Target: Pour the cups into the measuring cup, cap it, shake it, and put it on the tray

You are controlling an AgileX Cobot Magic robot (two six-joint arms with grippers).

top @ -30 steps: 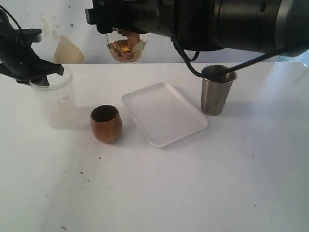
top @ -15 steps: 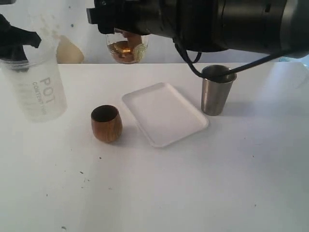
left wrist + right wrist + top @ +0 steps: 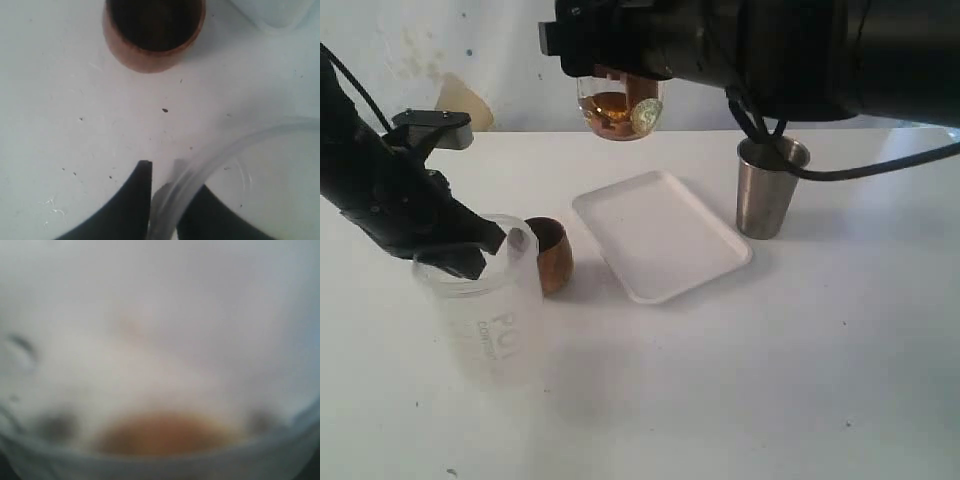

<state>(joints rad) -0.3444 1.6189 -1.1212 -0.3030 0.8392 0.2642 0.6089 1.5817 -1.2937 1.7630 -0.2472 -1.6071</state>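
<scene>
The clear measuring cup (image 3: 618, 110), with amber contents in its bottom, hangs high above the table's back. My right gripper (image 3: 617, 78) is shut on it. In the right wrist view the measuring cup (image 3: 160, 435) is a blur that fills the frame and hides the fingers. My left gripper (image 3: 470, 252) pinches the rim of a frosted beaker (image 3: 485, 320), which stands just left of the brown wooden cup (image 3: 556, 256). The left wrist view shows the left gripper (image 3: 167, 177) clamped on the beaker's wall (image 3: 225, 150), with the wooden cup (image 3: 152, 35) beyond. The steel tumbler (image 3: 768, 190) stands right of the white tray (image 3: 660, 235).
A black cable (image 3: 760, 135) from the right arm droops over the steel tumbler's mouth. A beige object (image 3: 455, 100) leans against the back wall. The tray's corner (image 3: 272, 12) shows beside the wooden cup in the left wrist view.
My left gripper has carried the frosted beaker from the far left, up, then forward and right to beside the wooden cup. The right arm with the measuring cup has shifted slightly right.
</scene>
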